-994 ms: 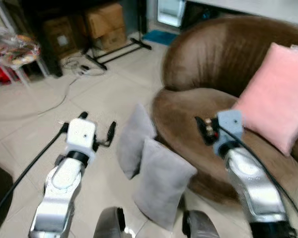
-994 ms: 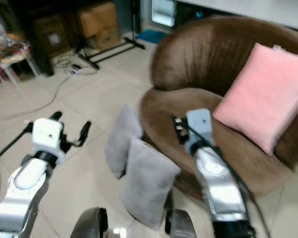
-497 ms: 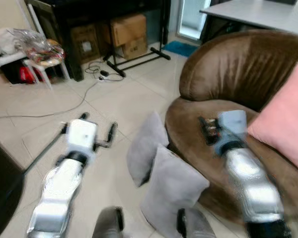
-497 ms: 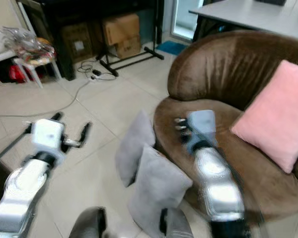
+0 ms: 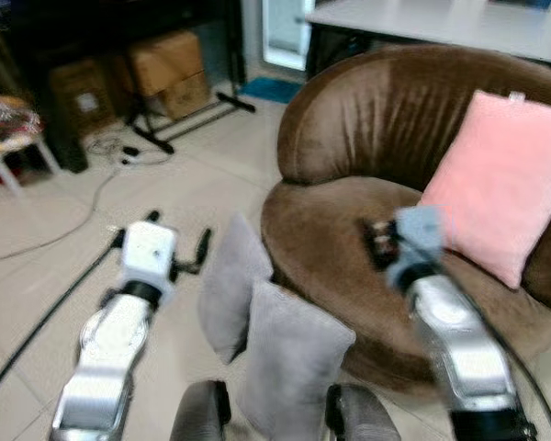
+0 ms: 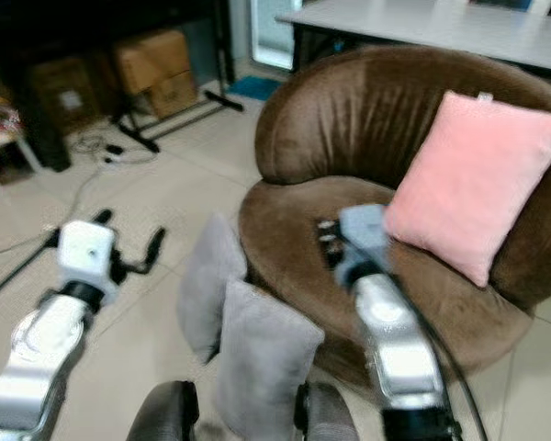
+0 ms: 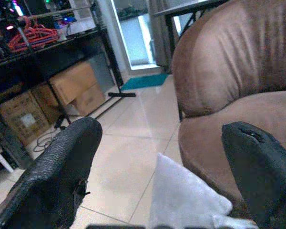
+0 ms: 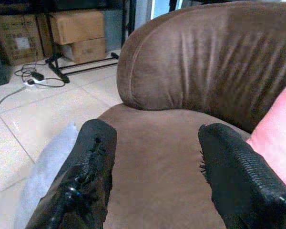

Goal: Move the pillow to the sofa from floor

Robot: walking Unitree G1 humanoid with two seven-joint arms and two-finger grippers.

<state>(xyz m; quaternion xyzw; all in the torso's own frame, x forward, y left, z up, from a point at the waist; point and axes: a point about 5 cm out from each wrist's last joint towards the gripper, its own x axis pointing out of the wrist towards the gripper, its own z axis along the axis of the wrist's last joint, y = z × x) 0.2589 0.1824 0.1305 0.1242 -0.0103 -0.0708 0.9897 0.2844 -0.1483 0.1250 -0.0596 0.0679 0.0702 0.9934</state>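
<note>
Two grey pillows stand on the tiled floor, leaning against the front of the brown sofa: a near one and a farther one. A pink pillow rests against the sofa's back. My left gripper is open above the floor, just left of the grey pillows, and a grey pillow's corner lies below its fingers in the left wrist view. My right gripper is open over the sofa seat, holding nothing. The right wrist view catches a grey pillow's edge.
Cardboard boxes and a black stand's foot sit at the back left, with cables trailing over the tiles. A grey table stands behind the sofa. A small white chair is at the far left.
The camera view swung left and then back right toward the sofa. Both arms keep their pose and both grippers stay open; the pillows have not moved.
</note>
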